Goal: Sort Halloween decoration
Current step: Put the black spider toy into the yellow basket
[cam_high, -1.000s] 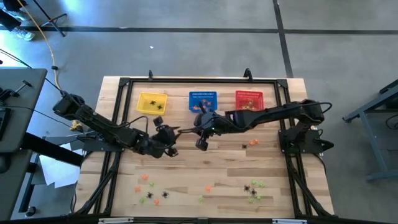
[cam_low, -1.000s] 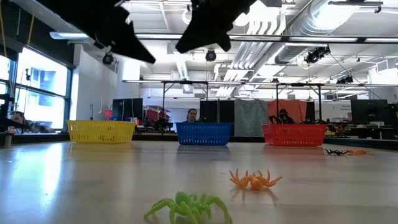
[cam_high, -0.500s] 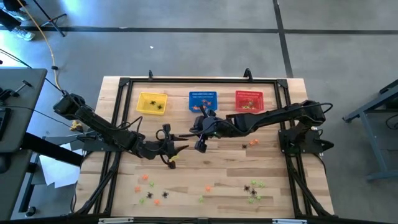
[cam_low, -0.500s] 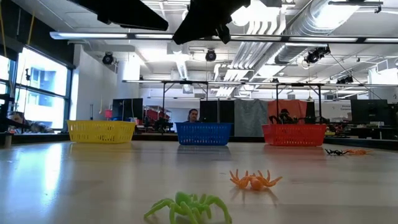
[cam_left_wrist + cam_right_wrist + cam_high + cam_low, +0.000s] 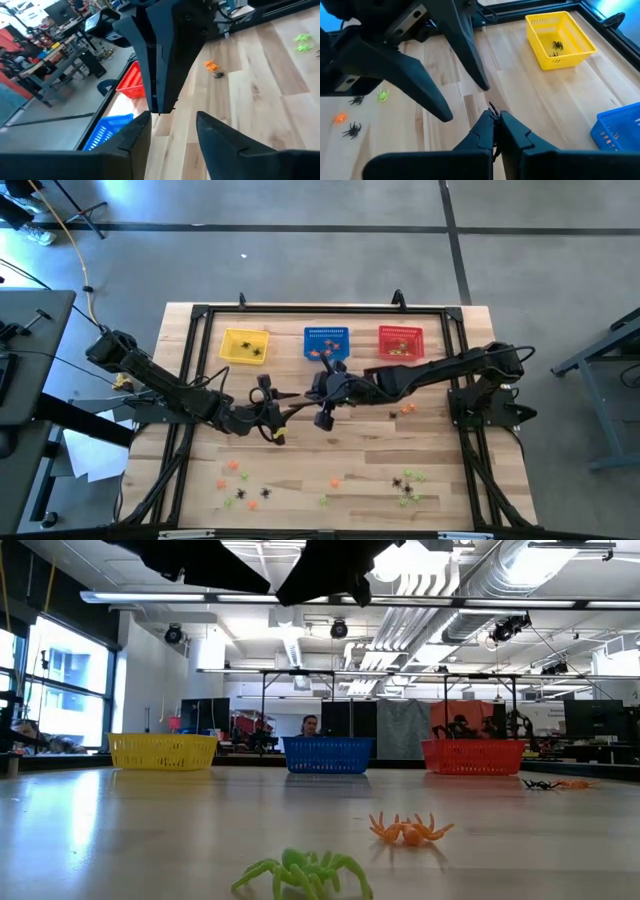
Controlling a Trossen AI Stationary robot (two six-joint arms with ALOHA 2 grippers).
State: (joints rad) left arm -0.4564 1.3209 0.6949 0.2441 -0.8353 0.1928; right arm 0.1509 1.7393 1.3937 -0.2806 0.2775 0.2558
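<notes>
At the left of the worktop (image 5: 300, 455), the left tool (image 5: 268, 423) is held above the boards near the middle, its fingers (image 5: 141, 131) spread with nothing of its own between them. Behind it, at the far edge, the yellow basket (image 5: 582, 41) is seen to hold a couple of black spiders (image 5: 557, 46), so that colour has been started. On the near left of the worktop a loose scatter is left unsorted: orange trinkets (image 5: 232, 465), a green one (image 5: 240, 493) and black ones (image 5: 265, 492). Just right of the left tool, the right tool (image 5: 324, 408) is held tip to tip with it, its fingers pressed together, and a black spider (image 5: 491, 106) appears to be pinched at their ends. The trinket is thus judged to be in the air over the middle, not yet dropped in a basket. The blue basket (image 5: 326, 342) behind is shown with orange pieces (image 5: 608, 134) inside. Further right, the red basket (image 5: 400, 340) has something in it, though what cannot be told. An orange and a black trinket (image 5: 405, 409) lie in front of it, and a mixed green and black cluster (image 5: 407, 482) is left at the near right. The task is judged well short of half done, since most trinkets are on the boards.
</notes>
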